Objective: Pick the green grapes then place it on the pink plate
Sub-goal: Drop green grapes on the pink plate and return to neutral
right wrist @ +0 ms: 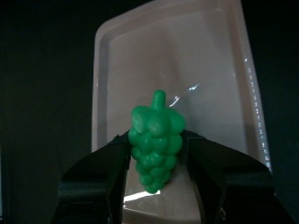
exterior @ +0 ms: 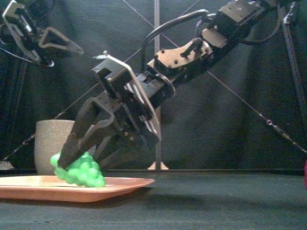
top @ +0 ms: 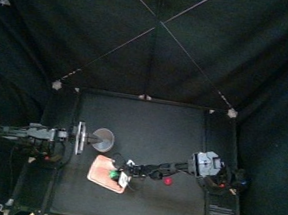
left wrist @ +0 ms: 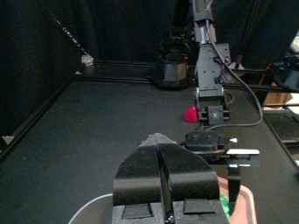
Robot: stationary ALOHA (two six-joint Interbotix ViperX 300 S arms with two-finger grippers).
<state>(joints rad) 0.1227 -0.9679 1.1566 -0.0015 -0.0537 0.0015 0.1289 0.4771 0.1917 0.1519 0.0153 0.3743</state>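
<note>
My right hand (exterior: 82, 154) pinches the green grapes (right wrist: 158, 149) low over the pink plate (right wrist: 216, 70), at the front view's lower left, so I judge that letting go will leave them there. My left hand (left wrist: 163, 175), pressed together, rests at the top view's left. The counter (exterior: 228, 202) is black, with black curtains (top: 65, 18) behind.

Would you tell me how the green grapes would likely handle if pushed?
The green grapes show no squashing in the right pincer, so probably stiff. Their lumpy, tapered form would likely rock rather than roll on the pink tray.
</note>
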